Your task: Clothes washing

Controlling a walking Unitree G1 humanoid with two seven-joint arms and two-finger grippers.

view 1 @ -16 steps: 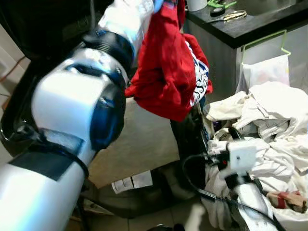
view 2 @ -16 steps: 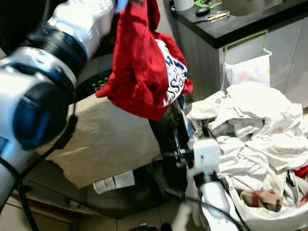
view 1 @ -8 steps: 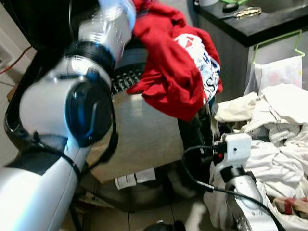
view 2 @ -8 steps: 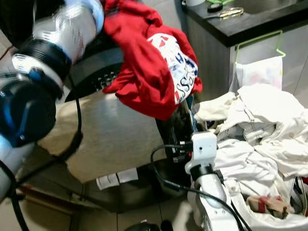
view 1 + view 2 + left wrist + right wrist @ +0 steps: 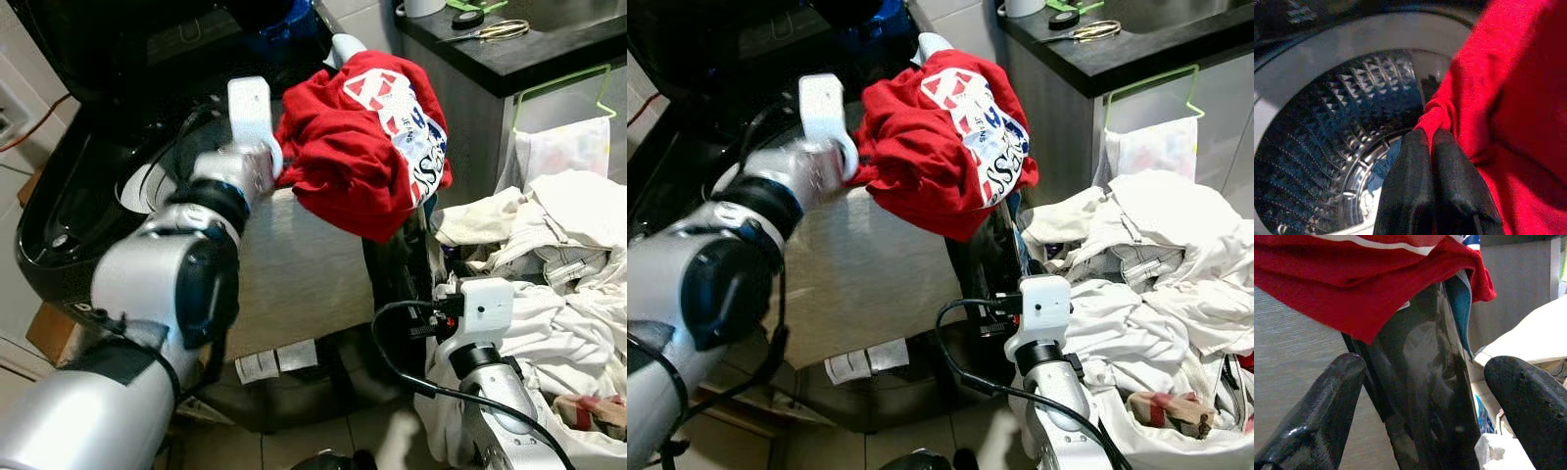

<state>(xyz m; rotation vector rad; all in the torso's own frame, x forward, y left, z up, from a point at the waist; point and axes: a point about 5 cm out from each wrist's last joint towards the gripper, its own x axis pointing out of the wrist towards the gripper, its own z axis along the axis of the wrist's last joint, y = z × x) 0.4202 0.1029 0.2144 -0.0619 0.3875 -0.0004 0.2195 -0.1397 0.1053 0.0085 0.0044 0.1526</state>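
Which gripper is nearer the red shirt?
Left. The left gripper is shut on the red shirt at the washer drum; the right gripper hangs open below it.

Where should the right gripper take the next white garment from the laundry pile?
On the raised fold atop the white clothes pile, coming from above. The right gripper is open, low beside it, and the bunched ridges give its fingers cloth to pinch. The left gripper holds the red shirt.

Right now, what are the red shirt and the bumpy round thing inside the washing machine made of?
The red shirt looks like soft knit cloth, probably cotton: matte, folding and drooping in wrinkles, with a printed patch. The left gripper is shut on its edge. The drum looks like metal, likely stainless steel: shiny grey, stamped with rows of small raised bumps that catch the light.
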